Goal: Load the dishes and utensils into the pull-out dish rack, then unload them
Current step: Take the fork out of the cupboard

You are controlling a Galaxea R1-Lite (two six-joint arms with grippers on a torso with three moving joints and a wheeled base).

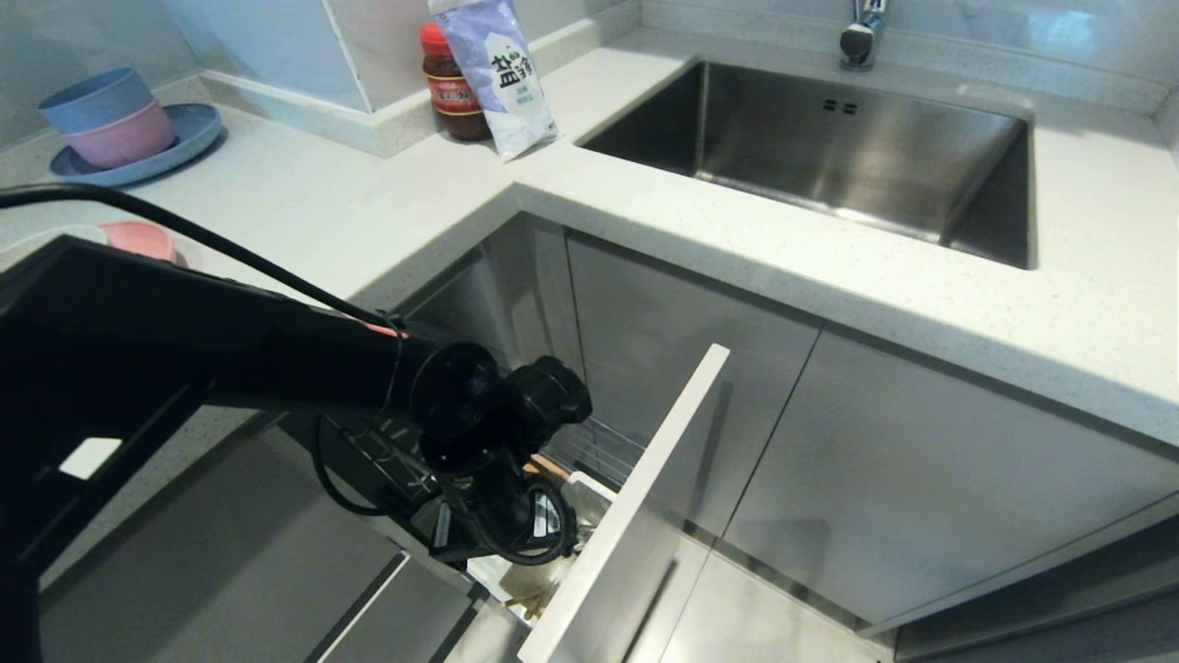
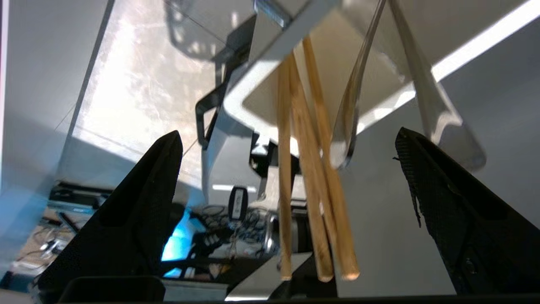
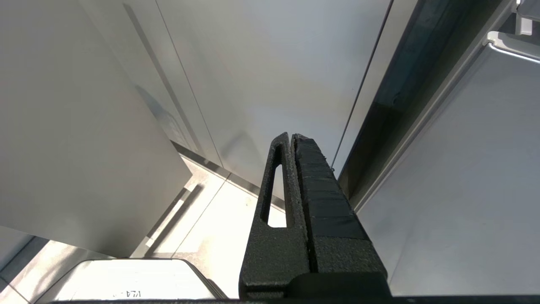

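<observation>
I am taking the pull-out dish rack (image 1: pixel 603 460) as my landmark. Well to its left, up on the countertop (image 1: pixel 387 203), a blue plate (image 1: pixel 193 138) is carrying stacked blue and pink bowls (image 1: pixel 110 120), and nearer me a sliver of the pink plate (image 1: pixel 138 238) is peeking out behind my left arm (image 1: pixel 230 350). That arm is reaching down over the rack, just left of its grey front panel (image 1: pixel 636 516). My left gripper (image 2: pixel 287 147) is standing wide apart, grasping nothing, its fingers (image 2: pixel 139 202) flanking the white cutlery cup (image 2: pixel 270 80). The wooden chopsticks (image 2: pixel 312 177) are standing in that cup between my fingers, untouched, with the silver fork (image 2: pixel 350 109) beside them. To the rack's right, above it, the sink (image 1: pixel 829 157) is sitting in the countertop. My right gripper (image 3: pixel 293 139) is hanging clenched and empty beside the cabinet doors (image 3: pixel 274 76), well above the floor.
</observation>
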